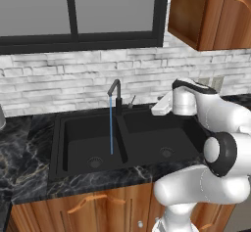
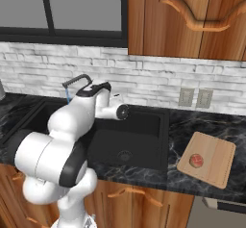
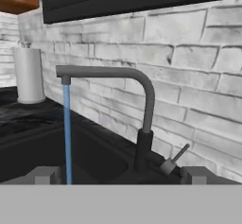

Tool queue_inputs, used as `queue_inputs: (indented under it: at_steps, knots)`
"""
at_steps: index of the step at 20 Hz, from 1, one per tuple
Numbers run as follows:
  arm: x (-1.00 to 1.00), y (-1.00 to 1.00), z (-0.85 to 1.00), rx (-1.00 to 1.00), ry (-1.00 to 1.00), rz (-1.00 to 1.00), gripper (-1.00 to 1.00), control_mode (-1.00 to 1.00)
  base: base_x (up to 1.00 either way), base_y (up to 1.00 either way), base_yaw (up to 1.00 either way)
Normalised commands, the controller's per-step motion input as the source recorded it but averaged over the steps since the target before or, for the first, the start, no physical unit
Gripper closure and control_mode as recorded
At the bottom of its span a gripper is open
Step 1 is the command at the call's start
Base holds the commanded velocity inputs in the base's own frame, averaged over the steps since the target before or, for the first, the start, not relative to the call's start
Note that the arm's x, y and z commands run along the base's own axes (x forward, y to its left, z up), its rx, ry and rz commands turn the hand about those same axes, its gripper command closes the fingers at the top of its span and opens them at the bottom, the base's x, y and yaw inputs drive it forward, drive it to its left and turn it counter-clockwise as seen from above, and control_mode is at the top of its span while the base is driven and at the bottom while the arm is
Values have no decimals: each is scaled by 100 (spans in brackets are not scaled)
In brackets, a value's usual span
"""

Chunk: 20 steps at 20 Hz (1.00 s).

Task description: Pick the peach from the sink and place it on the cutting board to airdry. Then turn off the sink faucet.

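1. Peach (image 2: 196, 161) sits on board (image 2: 208, 158), lower right of right base view.
2. Faucet (image 3: 134, 107) centre of hand view, water (image 3: 67, 133) running into sink (image 1: 147, 143).
3. Gripper (image 3: 120, 175) spread wide, holding nothing, near lever (image 3: 176, 158).

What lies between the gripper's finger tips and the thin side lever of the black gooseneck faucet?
Nothing: in the hand view, the stretch from the gripper to the faucet's lever is bare.
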Motion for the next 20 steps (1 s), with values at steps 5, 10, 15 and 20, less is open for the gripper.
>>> queue_inputs:
  at_steps: [5, 10, 15, 20]
  knots:
    - [44, 5, -20, 0, 0, 3, -100, -100, 0, 0, 0]
    - [45, 10, -18, 0, 0, 3, -100, -100, 0, 0, 0]
    - [46, 7, -20, 0, 0, 3, -100, -100, 0, 0, 0]
    - [43, 1, -20, 0, 0, 4, -100, -100, 0, 0, 0]
